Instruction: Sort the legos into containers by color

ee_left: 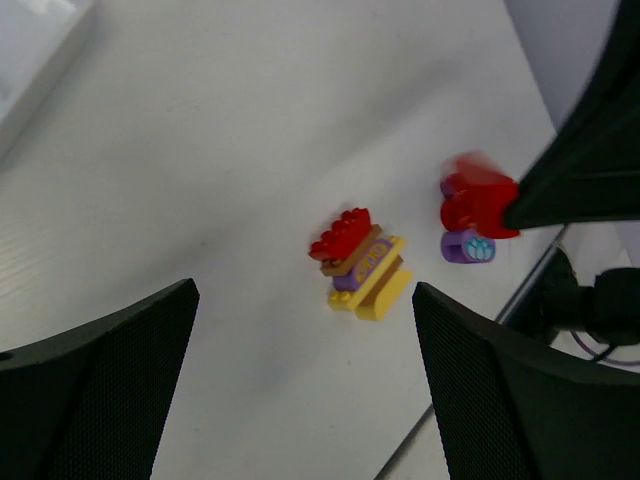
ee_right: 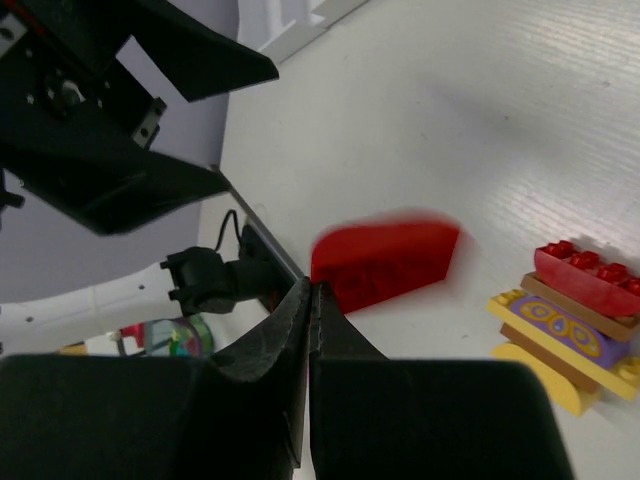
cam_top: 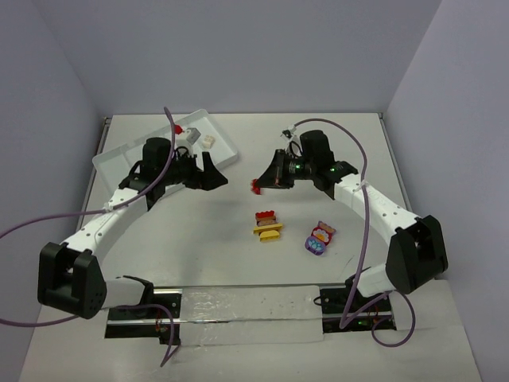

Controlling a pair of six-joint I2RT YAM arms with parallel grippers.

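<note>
My right gripper (cam_top: pixel 259 184) hangs above the table's middle, shut on a red lego (cam_top: pixel 255 188) pinched by its edge at the very tips. That red lego (ee_right: pixel 385 262) looks blurred just beyond the closed tips of the right gripper (ee_right: pixel 312 288). My left gripper (cam_top: pixel 215 177) faces it from the left, open and empty. Between the wide-apart fingers of the left gripper (ee_left: pixel 304 290) the table and a lego cluster show. A red, brown, purple and yellow cluster (cam_top: pixel 268 224) lies on the table. A purple and pink cluster (cam_top: pixel 318 239) sits to its right. The white tray (cam_top: pixel 119 163) holds a red brick (cam_top: pixel 180 128) and white bricks (cam_top: pixel 203 139).
The tray lies at the back left, behind the left arm. Grey walls close the table at the back and sides. A metal rail (cam_top: pixel 246 306) runs along the near edge between the arm bases.
</note>
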